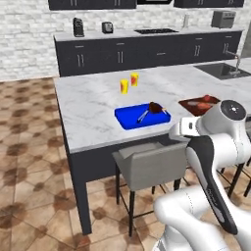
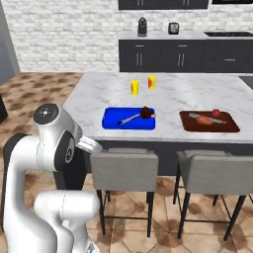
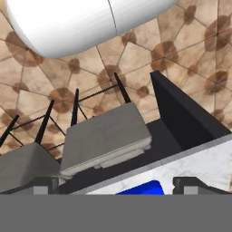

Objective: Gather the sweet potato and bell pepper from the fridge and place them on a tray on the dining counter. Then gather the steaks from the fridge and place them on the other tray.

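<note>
blue tray (image 2: 111, 121), brown tray (image 2: 232, 127), dining counter (image 2: 173, 94)

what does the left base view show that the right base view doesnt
Left base view alone: the sink with its faucet at the counter's far right, and a toaster oven on the back worktop. Right base view alone: a second grey stool under the brown tray. Both share the dining counter, the blue tray, the brown tray with the bell pepper, and two yellow cups.
</note>
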